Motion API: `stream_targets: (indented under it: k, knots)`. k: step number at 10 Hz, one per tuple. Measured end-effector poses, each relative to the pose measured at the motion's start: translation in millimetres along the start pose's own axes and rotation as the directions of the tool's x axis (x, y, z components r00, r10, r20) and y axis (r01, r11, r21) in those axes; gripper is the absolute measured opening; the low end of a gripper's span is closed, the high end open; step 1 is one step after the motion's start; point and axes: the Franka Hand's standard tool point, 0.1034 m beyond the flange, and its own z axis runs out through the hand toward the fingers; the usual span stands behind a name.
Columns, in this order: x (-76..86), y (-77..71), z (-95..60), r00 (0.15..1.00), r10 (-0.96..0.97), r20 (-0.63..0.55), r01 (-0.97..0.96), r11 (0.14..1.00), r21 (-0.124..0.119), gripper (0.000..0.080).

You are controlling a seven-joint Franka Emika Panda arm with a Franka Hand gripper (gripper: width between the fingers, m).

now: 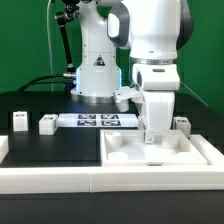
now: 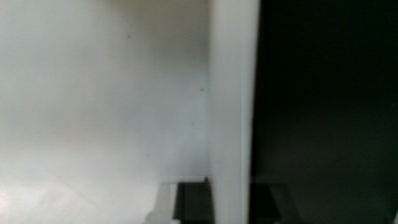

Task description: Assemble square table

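Observation:
The square table's large white top [image 1: 196, 152] lies recessed face up on the black board, toward the exterior view's right. My gripper [image 1: 150, 134] points straight down onto the top's far side. The wrist view shows the top's white face [image 2: 107, 110] and its thin upright rim wall [image 2: 231, 90], with black board beyond. My gripper [image 2: 231, 197] is shut on that rim wall, one dark finger [image 2: 194, 203] on each side. Two small white leg pegs [image 1: 18, 120] [image 1: 46, 124] stand at the exterior view's left. Another peg [image 1: 181, 124] stands behind the top.
The marker board [image 1: 96, 121] lies flat between the pegs and the robot base [image 1: 95, 80]. A long white rail [image 1: 70, 182] borders the black board along the front. Black cables run behind the base at the exterior view's left.

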Motion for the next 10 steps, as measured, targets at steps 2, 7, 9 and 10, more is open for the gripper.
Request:
stream_targets:
  k: [2,7,9,10]
  knots:
    - [5.8,4.5,1.0,1.0,0.01,0.004,-0.01,1.0,0.011,0.0058]
    - [4.5,4.2,1.7,1.0,0.015,0.005,-0.015,1.0,0.014,0.0307]
    - [4.4,3.6,1.9,1.0,0.022,0.004,-0.022,1.0,0.014,0.0488]
    - [4.6,0.6,1.4,0.999,0.05,0.005,-0.05,0.999,0.014,0.0614]
